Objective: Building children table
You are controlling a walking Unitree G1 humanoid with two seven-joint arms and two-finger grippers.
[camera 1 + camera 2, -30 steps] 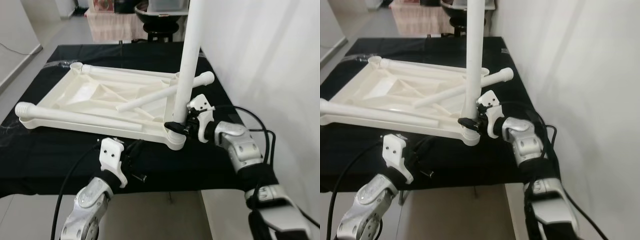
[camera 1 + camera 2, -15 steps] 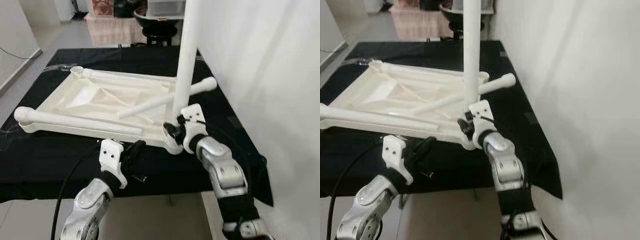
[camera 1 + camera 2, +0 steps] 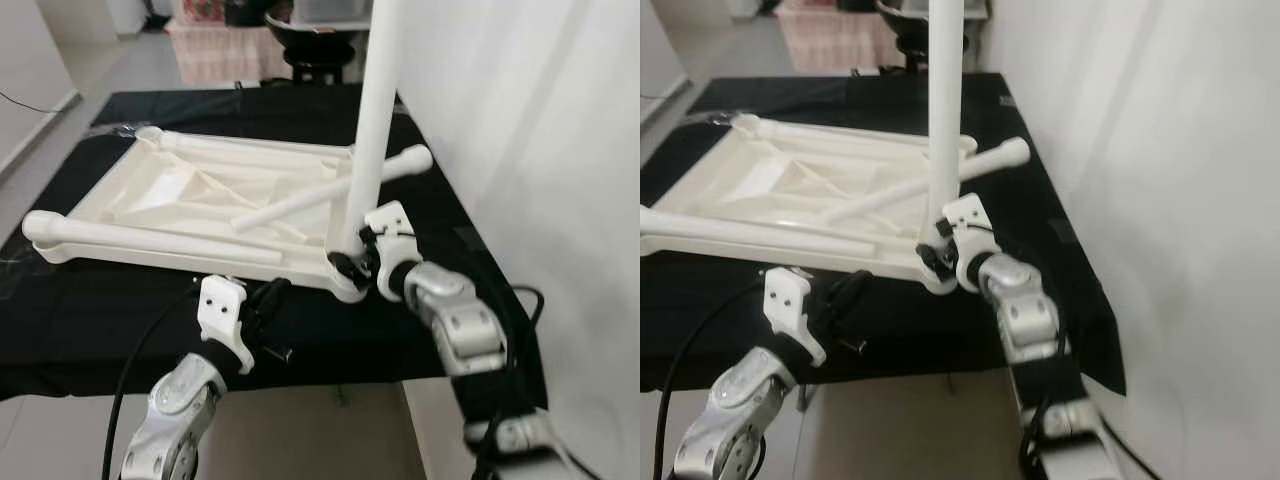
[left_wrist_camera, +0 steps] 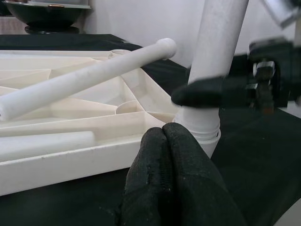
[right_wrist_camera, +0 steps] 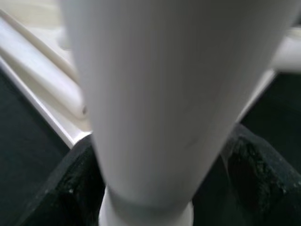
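Right hand (image 3: 352,256) grips upright leg (image 3: 372,120) at base (tabletop (image 3: 180,200) inverted); left hand (image 4: 174,183) clenched.

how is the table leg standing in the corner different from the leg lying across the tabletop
The standing leg is upright, its foot seated in the corner socket of the upturned tabletop; the loose leg lies slanted across the ribs. The right hand clamps the standing leg's base; nothing holds the loose leg. Both are plain white tubes.

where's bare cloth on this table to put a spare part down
Bare black cloth runs along the near edge, between the upturned tabletop and the left gripper. A narrower strip lies between the tabletop and the white wall. It is crowded at the near right corner, where the right gripper clamps the upright leg.
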